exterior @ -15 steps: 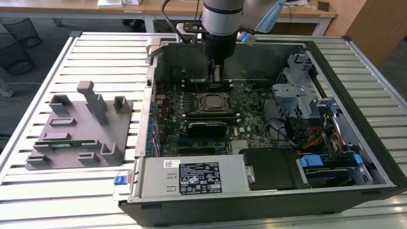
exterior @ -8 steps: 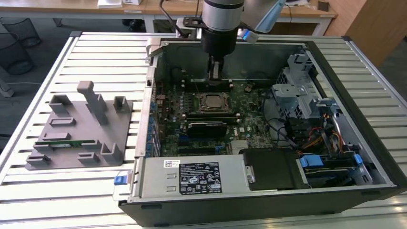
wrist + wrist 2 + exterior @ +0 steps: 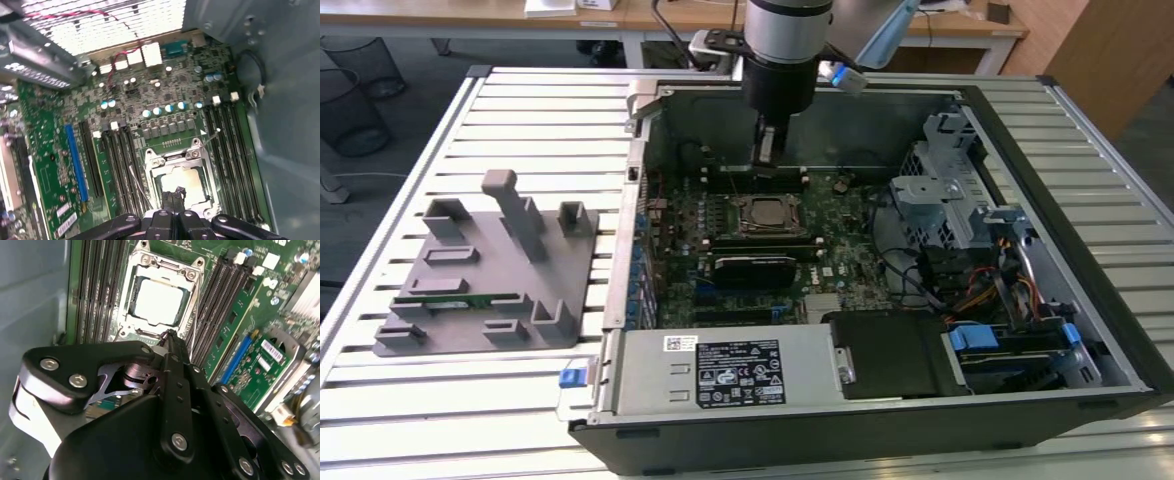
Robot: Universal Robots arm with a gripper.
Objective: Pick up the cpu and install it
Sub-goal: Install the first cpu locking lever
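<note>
The cpu [image 3: 159,301] lies flat inside the motherboard socket [image 3: 141,260], its silver top bright in both wrist views; the first wrist view has the cpu [image 3: 184,181] framed by the socket's metal rim. In the exterior view the cpu [image 3: 758,213] sits mid-board in the open computer case [image 3: 1107,300]. My gripper [image 3: 767,158] hangs inside the case just behind the socket, lifted off the board. Its black fingertips [image 3: 170,337] are pressed together with nothing between them. The gripper [image 3: 174,192] hovers at the socket's edge, apart from the chip.
Memory slots [image 3: 220,295] flank the socket on both sides. A grey fixture [image 3: 494,270] holding a green memory stick [image 3: 460,300] stands on the slatted table at the exterior view's left. The power supply [image 3: 720,370], drive cage [image 3: 941,190] and cables crowd the case.
</note>
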